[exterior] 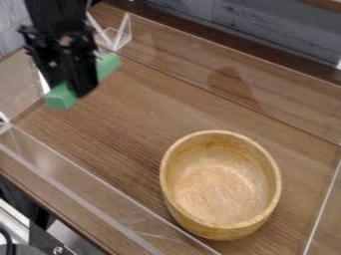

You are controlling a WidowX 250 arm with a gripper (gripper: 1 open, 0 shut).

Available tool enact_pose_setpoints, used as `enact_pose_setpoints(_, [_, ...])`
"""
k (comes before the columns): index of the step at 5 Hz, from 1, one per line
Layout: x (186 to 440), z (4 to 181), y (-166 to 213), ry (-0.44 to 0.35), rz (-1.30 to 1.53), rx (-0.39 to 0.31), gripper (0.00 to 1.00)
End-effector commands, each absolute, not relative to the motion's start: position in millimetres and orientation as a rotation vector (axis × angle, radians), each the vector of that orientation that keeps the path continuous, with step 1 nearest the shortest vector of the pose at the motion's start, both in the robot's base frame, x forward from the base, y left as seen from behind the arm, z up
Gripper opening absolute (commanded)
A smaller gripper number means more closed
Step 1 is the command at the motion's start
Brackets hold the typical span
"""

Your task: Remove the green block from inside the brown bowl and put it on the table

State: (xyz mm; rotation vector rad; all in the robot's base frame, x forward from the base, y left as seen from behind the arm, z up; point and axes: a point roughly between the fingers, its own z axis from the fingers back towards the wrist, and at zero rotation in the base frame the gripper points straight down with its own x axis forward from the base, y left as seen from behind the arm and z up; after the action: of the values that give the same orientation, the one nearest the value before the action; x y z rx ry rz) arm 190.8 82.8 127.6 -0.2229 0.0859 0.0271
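Gripper (70, 72) in the upper left of the frame is clamped tight on the green block (80, 82), pinching it mid-length, fingers pointing steeply down over the table (160, 110). Block's long axis runs diagonally, lower-left end to upper-right end. Brown bowl (221, 183) sits lower right, well apart.

A grey, blurred wall (266, 25) rises beyond the worktop's far edge. Dark, indistinct black hardware (47, 239) sits below the worktop's near left corner.
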Motion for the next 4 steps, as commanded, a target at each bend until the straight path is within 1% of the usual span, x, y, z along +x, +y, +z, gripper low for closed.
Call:
enact_pose_setpoints(1, [198.9,116.1,70.6,0.053,-0.008,-0.197,0.00])
enact_pose_setpoints(3, [203.7,88.2,50.7,0.048,-0.062,-0.179,0.00])
enact_pose_setpoints(4, [205.7,80.0,49.0,0.045,-0.067,-0.173,0.00])
